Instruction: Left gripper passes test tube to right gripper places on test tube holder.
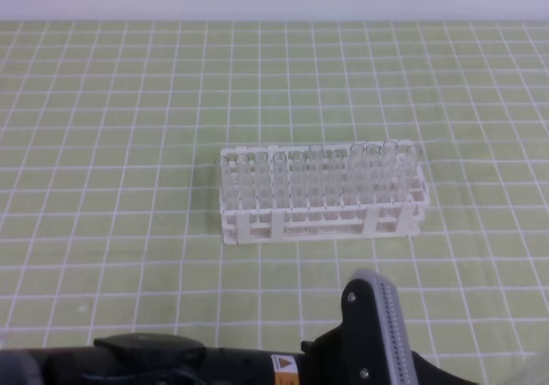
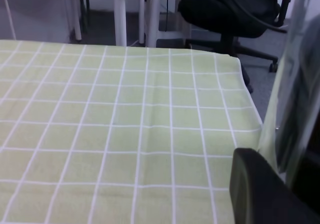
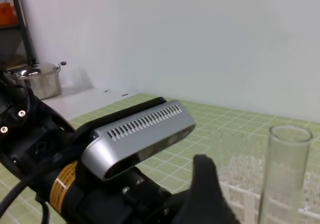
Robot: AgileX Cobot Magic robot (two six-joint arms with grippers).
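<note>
The white test tube holder (image 1: 300, 225) stands mid-table with rows of clear tubes in it, and shows blurred in the right wrist view (image 3: 239, 193). My left arm (image 1: 388, 332), black with a grey ribbed panel, reaches across the bottom edge toward the right. In the left wrist view the left gripper (image 2: 287, 184) is shut on the test tube (image 2: 295, 84), which stands upright beside one black finger (image 2: 257, 189). The right wrist view shows the same test tube (image 3: 284, 174), open rim up. A black finger (image 3: 205, 186) of the right gripper stands apart to its left, open.
A green checked cloth (image 1: 129, 102) covers the table. Its right edge (image 2: 250, 109) drops off toward a black office chair (image 2: 225, 7) and white furniture legs. A steel pot (image 3: 37, 79) sits on a white surface beyond the table's left side.
</note>
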